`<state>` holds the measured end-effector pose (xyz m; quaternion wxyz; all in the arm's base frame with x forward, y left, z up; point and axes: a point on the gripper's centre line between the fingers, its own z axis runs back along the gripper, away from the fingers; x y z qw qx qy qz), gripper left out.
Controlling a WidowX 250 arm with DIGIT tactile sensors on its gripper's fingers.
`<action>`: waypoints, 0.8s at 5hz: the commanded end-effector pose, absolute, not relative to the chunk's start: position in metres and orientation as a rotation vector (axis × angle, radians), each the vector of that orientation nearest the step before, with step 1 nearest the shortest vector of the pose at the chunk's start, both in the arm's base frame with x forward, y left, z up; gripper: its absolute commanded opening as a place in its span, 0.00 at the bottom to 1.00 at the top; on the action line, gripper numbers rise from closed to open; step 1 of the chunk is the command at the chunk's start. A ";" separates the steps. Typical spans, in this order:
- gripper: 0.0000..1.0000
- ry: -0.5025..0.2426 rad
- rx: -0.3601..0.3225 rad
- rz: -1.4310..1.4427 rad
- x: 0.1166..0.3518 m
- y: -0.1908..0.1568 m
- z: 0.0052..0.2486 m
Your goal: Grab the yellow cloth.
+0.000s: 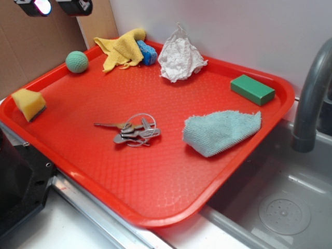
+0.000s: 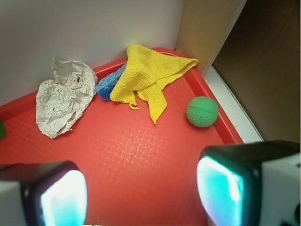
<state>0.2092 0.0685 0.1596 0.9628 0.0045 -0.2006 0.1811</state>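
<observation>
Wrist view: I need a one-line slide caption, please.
Open gripper hovers over the red tray, facing the yellow cloth draped partly over a blue sponge in the corner.

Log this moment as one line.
stage: approach | pincer: open, empty, above tray | target: yellow cloth, crumpled in back corner, draped over blue sponge | nearby: green ball, white paper wad

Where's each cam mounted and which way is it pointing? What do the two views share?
Exterior: raised at the red tray's near corner, looking down and across it to the white wall; the fingers barely show at the top-left edge.
Wrist: on the arm behind the fingers, looking down into the tray's far corner; both pads fill the bottom edge, spread apart.
Shared: yellow cloth, green ball, crumpled white paper, blue sponge.
</observation>
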 end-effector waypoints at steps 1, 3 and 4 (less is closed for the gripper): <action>1.00 -0.544 0.091 0.485 0.279 0.086 0.119; 1.00 -0.584 0.129 0.590 0.322 0.102 0.090; 1.00 -0.577 0.155 0.652 0.337 0.130 0.072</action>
